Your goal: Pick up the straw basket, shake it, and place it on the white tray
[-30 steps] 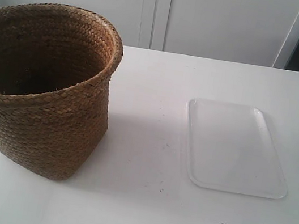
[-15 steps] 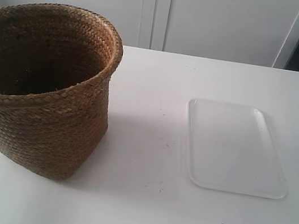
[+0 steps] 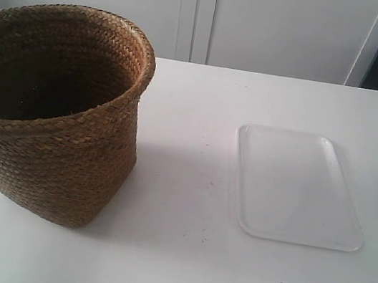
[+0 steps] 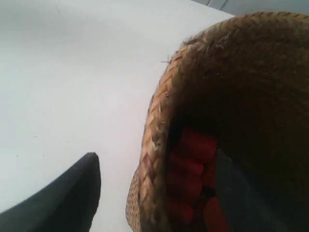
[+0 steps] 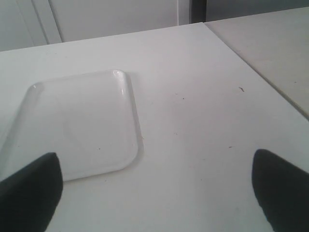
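Exterior view: straw basket [image 3: 62, 164] upright on the white counter [image 3: 169, 262], mouth open upward, inside dark and shadowed, contents impossible to make out from here. White tray [image 3: 297, 189] flat on the same counter, well apart from the basket, its pale floor in full sight.

Left wrist view: left claw [image 4: 155, 157] spread astride the basket's braided rim [image 4: 159, 121], one dark finger [image 4: 67, 193] outside the wall with a gap of counter between, the other finger [image 4: 241, 193] down inside the basket. Between the inner finger and the woven wall, a red ribbed shape [image 4: 190, 179] against the inside of the basket. Cannot tell what it is. No pinch on the wall visible.

Right wrist view: right claw [image 5: 155, 154] spread wide above the counter [image 5: 203, 121], gripping nothing, dark fingertips [image 5: 29, 188] far apart. White tray [image 5: 77, 121] ahead of this claw and offset toward one finger, the near corner just beyond that fingertip, the floor plain and glossy.
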Robot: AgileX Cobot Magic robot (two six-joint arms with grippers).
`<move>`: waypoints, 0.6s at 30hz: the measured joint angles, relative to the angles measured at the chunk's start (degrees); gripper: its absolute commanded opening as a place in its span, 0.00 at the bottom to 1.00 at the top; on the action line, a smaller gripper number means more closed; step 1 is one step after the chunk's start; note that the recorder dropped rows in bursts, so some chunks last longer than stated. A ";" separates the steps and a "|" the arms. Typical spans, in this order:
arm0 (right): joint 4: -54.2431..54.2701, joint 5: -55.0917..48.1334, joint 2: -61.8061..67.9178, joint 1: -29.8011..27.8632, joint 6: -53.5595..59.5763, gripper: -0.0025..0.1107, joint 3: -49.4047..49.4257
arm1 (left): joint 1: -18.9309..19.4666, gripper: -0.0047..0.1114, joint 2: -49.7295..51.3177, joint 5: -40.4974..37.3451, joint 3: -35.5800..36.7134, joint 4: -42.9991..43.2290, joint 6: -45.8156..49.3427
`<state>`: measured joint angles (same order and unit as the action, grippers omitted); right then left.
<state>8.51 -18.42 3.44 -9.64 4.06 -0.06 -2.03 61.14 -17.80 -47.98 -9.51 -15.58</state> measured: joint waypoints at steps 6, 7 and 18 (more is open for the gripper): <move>0.00 0.00 0.00 0.00 0.00 0.95 0.00 | 0.00 0.49 5.14 1.60 0.00 0.00 1.55; 0.00 0.00 0.00 0.00 0.00 0.95 0.00 | 0.00 0.40 5.50 2.06 0.00 0.00 1.69; -1.62 7.73 0.00 0.00 2.43 0.95 0.00 | 0.00 0.04 6.08 3.25 0.00 -0.50 2.19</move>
<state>6.90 -10.70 3.44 -9.64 6.49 -0.06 -2.03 67.22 -14.55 -47.98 -10.01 -13.40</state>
